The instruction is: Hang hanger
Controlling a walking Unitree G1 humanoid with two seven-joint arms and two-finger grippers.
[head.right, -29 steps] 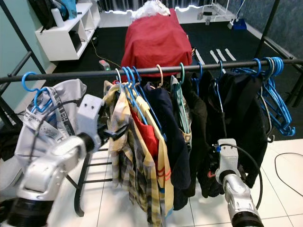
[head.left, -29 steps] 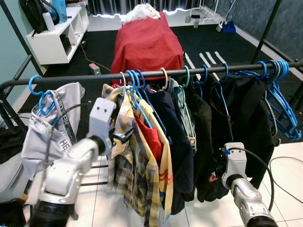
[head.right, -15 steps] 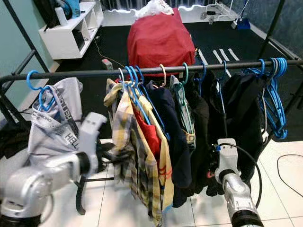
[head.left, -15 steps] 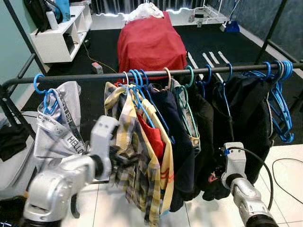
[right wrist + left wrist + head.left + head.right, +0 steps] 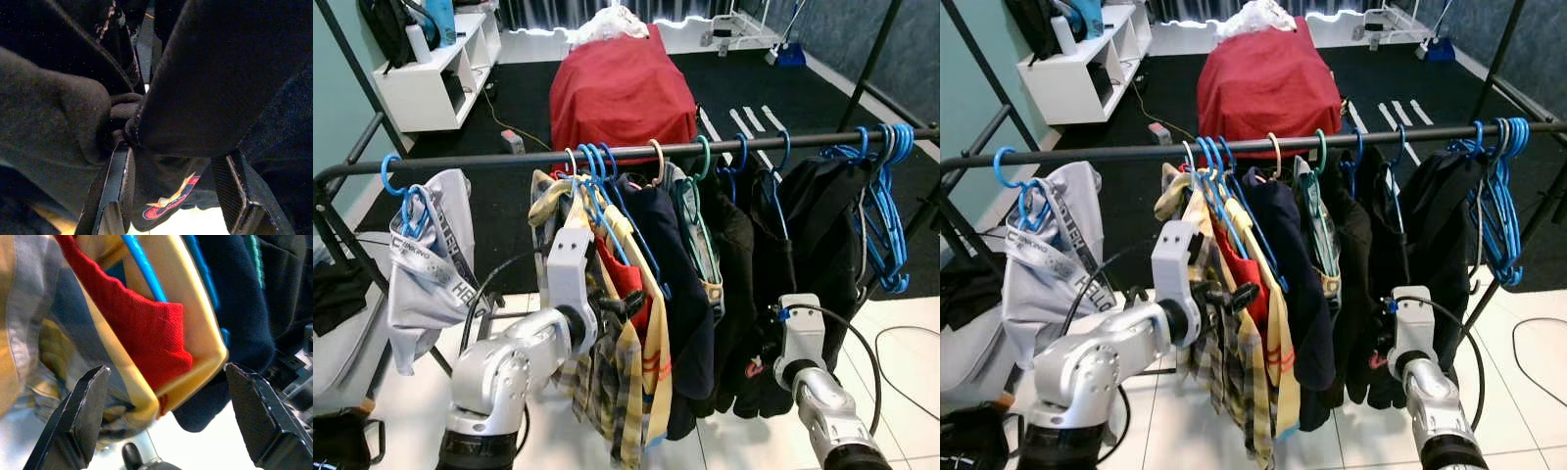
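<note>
A black clothes rail (image 5: 509,160) crosses in front of me, hung with several garments. A yellow plaid shirt (image 5: 607,392) and a red garment (image 5: 151,328) hang on blue hangers (image 5: 592,171) left of the middle. My left gripper (image 5: 1239,294) is open right in front of them; in the left wrist view (image 5: 166,369) the red and yellow cloth sits between its spread fingers, untouched. Lower right, my right gripper (image 5: 176,156) stands open, pushed into the dark jackets (image 5: 803,225), with black fabric lying between its fingers.
A grey printed garment (image 5: 431,255) hangs on a blue hanger at the rail's left end. Several bare blue hangers (image 5: 886,196) bunch at the right end. Behind the rack are a red-covered bed (image 5: 622,93) and a white shelf (image 5: 431,69). A cable (image 5: 906,338) lies on the tiles.
My left arm has swung to the right, from beside the plaid shirt to in front of the red and yellow garments. The right arm has stayed put.
</note>
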